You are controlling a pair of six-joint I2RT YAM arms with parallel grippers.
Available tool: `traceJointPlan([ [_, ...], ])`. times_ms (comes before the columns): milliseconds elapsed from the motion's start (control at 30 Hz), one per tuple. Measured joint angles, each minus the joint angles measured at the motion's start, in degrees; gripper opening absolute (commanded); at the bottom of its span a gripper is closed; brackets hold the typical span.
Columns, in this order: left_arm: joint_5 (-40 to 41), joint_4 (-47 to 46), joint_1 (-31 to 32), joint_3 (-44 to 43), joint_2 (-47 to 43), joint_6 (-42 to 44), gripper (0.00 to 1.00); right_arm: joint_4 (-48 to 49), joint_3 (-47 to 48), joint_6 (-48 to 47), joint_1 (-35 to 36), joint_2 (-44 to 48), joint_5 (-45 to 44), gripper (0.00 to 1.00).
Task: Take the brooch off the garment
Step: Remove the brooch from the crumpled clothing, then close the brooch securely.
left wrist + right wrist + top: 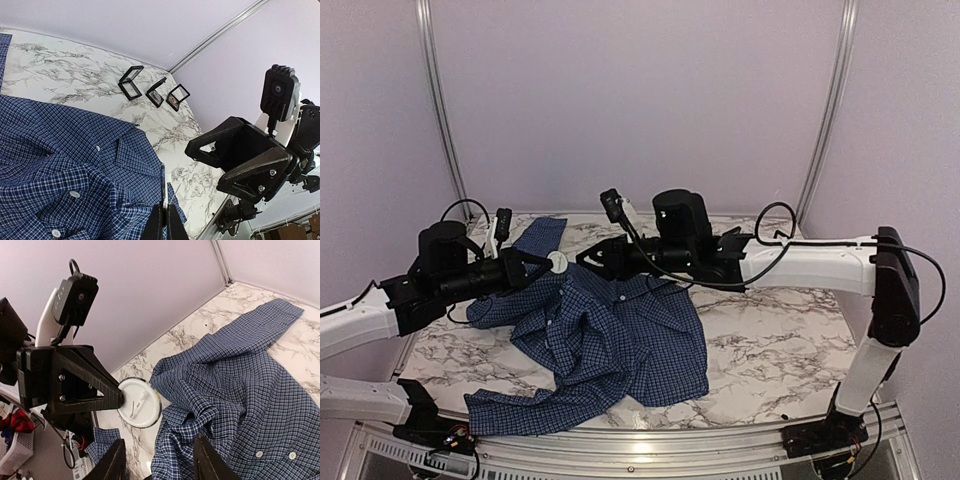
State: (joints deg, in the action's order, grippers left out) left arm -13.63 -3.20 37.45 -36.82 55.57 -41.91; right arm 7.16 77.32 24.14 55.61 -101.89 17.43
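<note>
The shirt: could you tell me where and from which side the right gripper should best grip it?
Probably the bunched fold of the shirt ahead of the open right gripper, coming from the right: it stands up, so fingers can straddle it; the flat panels offer no edge.

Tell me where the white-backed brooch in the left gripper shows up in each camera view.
Top external: brooch left of centre, at the left gripper tip.
Left wrist: bottom centre, edge-on, a thin sliver.
Right wrist: lower left of centre, white back facing the camera.
Shared landmark: the blue checked shirt, beside it in every view.
</note>
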Motion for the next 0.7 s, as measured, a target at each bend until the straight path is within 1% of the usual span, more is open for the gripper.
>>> traceJointPlan([
  [133, -1.0, -3.8, 0.0, -1.1, 2.0, -1.1, 0.00, 4.4, -2.3, 1.9, -1.7, 2.1, 2.8, 0.55],
  [333, -2.5, -9.4, 0.5, -2.6, 5.4, -2.7, 0.00, 12.0, -6.7, 7.5, -3.0, 2.3, 7.8, 0.59],
  [500, -3.4, -13.6, 1.1, -2.7, 7.3, -3.9, 0.00, 18.6, -9.4, 12.4, -3.5, 2.1, 10.6, 0.58],
  [700, -3.8, -16.7, 2.0, -2.9, 8.8, -4.4, 0.00, 26.6, -11.2, 17.9, -3.5, 1.4, 12.3, 0.50],
])
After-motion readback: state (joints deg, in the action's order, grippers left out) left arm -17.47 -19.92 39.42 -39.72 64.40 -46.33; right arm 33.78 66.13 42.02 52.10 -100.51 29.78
